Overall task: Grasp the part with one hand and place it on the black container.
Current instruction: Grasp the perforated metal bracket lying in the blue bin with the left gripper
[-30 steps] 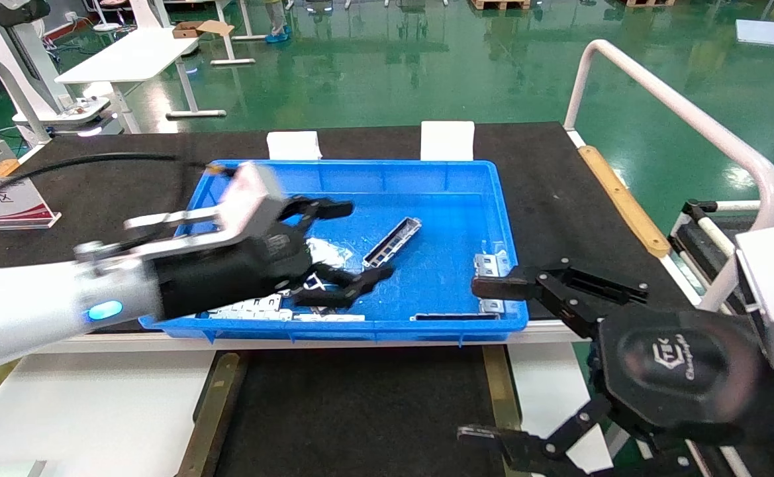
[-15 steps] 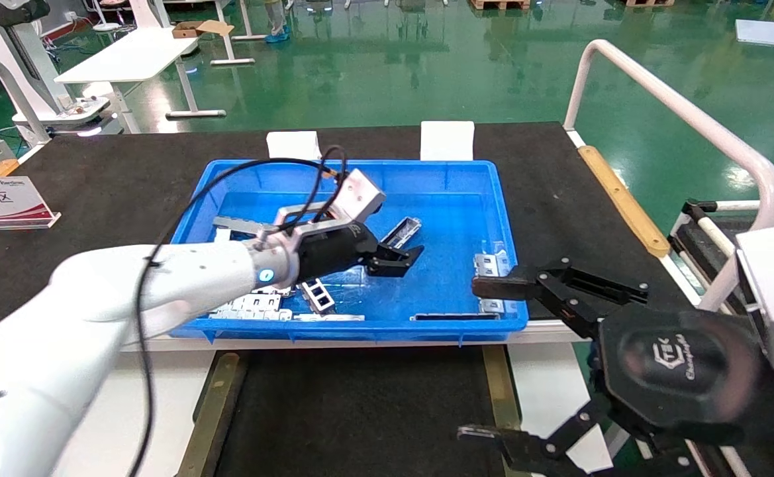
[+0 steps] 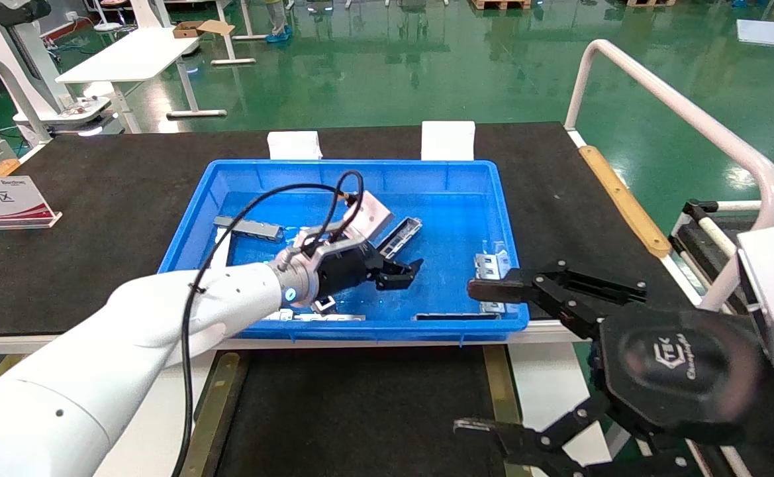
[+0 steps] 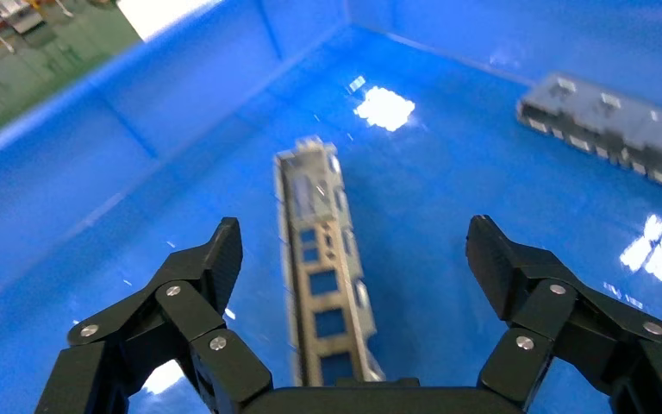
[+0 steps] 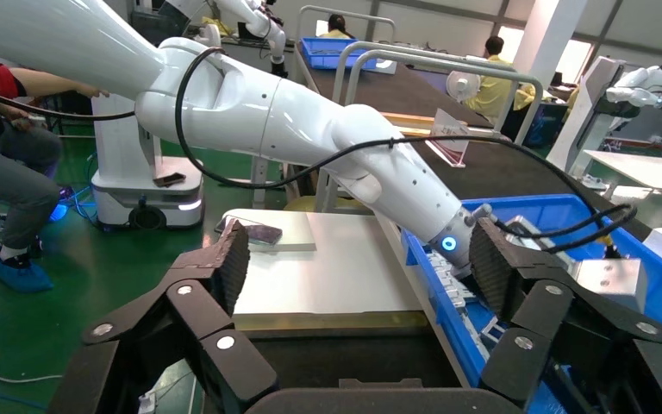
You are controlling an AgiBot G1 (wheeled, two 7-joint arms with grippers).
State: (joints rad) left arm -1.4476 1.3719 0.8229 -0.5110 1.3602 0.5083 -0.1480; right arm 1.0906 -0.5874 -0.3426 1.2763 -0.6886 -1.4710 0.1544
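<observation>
I have the left gripper [image 3: 405, 270] down inside the blue bin [image 3: 492, 199], its fingers [image 4: 198, 276] spread wide with nothing between them. The part [image 3: 400, 236] lies flat on the bin floor just ahead of it, a narrow grey channel with a row of rectangular openings; in the left wrist view the part [image 4: 323, 276] runs lengthwise straight out from between the two open fingers, with clear blue floor on either side of it, so I read no contact. A solid grey bar [image 3: 249, 228] sits near the bin's far left, well apart from the part, and pale slotted brackets [image 3: 490, 265] rest against the right wall. The black container [image 3: 360, 411] lies below the bin's near edge, tan strips [image 3: 211, 414] along its sides. My right gripper [image 3: 486, 358] hangs off the bin's near right corner, fingers spread, holding nothing.
</observation>
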